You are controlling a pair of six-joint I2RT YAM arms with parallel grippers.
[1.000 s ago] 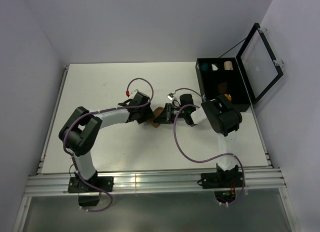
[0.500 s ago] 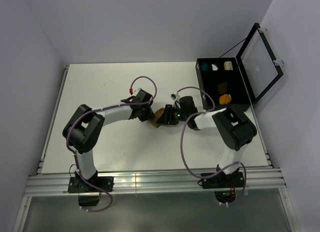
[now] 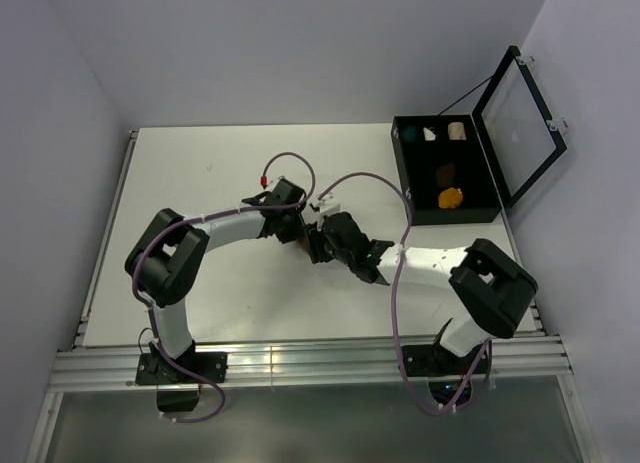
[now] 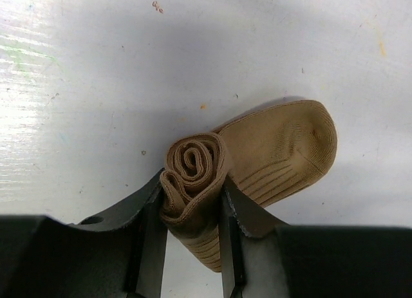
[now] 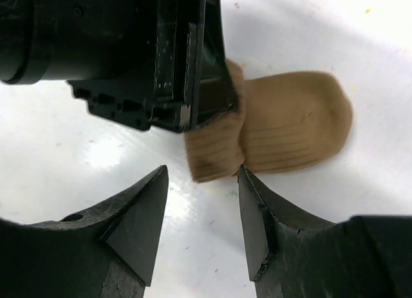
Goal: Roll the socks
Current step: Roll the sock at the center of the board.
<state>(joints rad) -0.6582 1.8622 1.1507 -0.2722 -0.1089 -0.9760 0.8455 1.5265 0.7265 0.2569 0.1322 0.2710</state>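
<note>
The right jaws have just let go and now stand wide beside the tan sock [image 4: 270, 150], mid-bench [image 4: 96, 66]. The left jaws clamp its rolled end; the toe lies flat. The left alone guards the half-made roll.

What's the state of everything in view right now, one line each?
tan sock: partly rolled, toe end lying flat.
left gripper: jaws clamped on the sock's rolled end.
right gripper: jaws open, holding nothing, beside the roll.
black case: open.
mustard-orange sock: bundled inside the case.
dark brown sock: inside the case.
</note>
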